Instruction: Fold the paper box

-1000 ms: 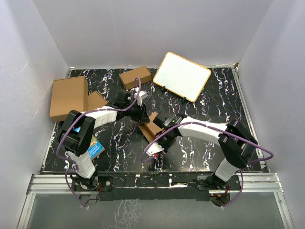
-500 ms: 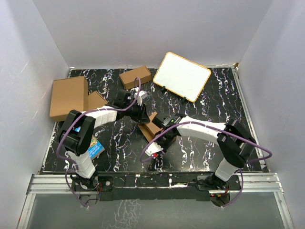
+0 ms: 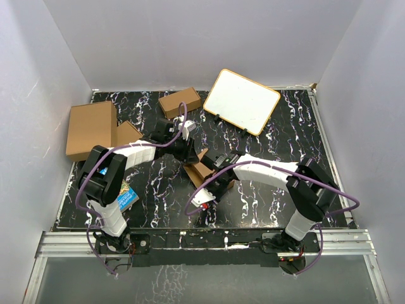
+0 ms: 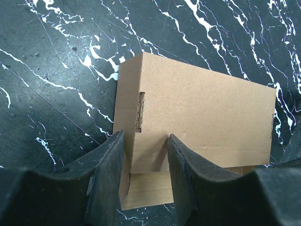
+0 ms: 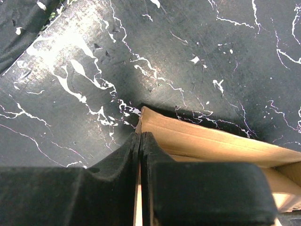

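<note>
Overhead view of a black, white-veined surface (image 3: pixel 272 202) inside a white-walled enclosure, with two robot arms reaching in from the near edge. A white board (image 3: pixel 243 101) with a wooden frame sits at the back, right of centre. The box (image 3: pixel 200 170), plain brown cardboard and partly folded, lies in front of the board and a little to its left, about mid-surface, and both arms meet at it. The left arm (image 3: pixel 136 154) reaches the box from well left of the board. The right arm (image 3: pixel 266 170) reaches it from in front and to the right of the board. In the left wrist view, the left fingers (image 4: pixel 107 179) stand apart and are clamped on the near end of the box (image 4: pixel 202 113), one finger on each side of a cardboard section. The box's long flat panel, with a small slot, stretches away beyond them. In the right wrist view, the right fingers (image 5: pixel 115 162) are pressed together, pinching a thin cardboard edge of the box (image 5: pixel 202 139), whose inside shows just to the right. A second box (image 3: pixel 180 102), closed and brown, sits just left of the board. A bigger carton (image 3: pixel 92 128) lies far left of the board, against the wall. A blue packet (image 3: pixel 128 196) lies far left of the board and well in front of it, beside the left arm.
</note>
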Motion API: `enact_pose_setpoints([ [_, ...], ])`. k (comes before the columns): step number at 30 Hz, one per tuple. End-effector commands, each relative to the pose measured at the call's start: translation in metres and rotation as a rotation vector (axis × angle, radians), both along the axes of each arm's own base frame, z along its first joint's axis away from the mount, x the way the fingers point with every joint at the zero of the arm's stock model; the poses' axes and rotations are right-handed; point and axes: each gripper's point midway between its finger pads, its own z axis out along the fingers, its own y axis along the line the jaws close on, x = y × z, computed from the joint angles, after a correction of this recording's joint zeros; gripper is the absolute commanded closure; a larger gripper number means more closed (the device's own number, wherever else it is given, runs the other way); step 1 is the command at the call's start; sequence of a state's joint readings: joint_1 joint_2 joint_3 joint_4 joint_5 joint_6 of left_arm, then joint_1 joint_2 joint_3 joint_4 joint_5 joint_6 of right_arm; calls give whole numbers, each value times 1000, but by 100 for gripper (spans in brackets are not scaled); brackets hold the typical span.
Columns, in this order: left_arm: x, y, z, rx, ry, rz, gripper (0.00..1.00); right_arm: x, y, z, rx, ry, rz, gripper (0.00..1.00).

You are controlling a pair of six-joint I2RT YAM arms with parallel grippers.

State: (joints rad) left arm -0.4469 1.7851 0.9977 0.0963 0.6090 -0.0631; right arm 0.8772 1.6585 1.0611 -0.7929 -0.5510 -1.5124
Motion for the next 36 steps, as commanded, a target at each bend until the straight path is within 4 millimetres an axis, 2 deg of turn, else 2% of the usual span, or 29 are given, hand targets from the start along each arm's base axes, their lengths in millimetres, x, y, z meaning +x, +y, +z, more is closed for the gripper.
enact_pose_setpoints([
  [1,-21,15,-34,102,111,4,62,15,21,9,60,-56,15,92],
  [18,-24,15,-36,105,114,-8,62,32,8,35,110,-134,-71,92],
  [36,-22,15,-38,111,117,-2,62,24,-5,37,150,-156,-107,92],
])
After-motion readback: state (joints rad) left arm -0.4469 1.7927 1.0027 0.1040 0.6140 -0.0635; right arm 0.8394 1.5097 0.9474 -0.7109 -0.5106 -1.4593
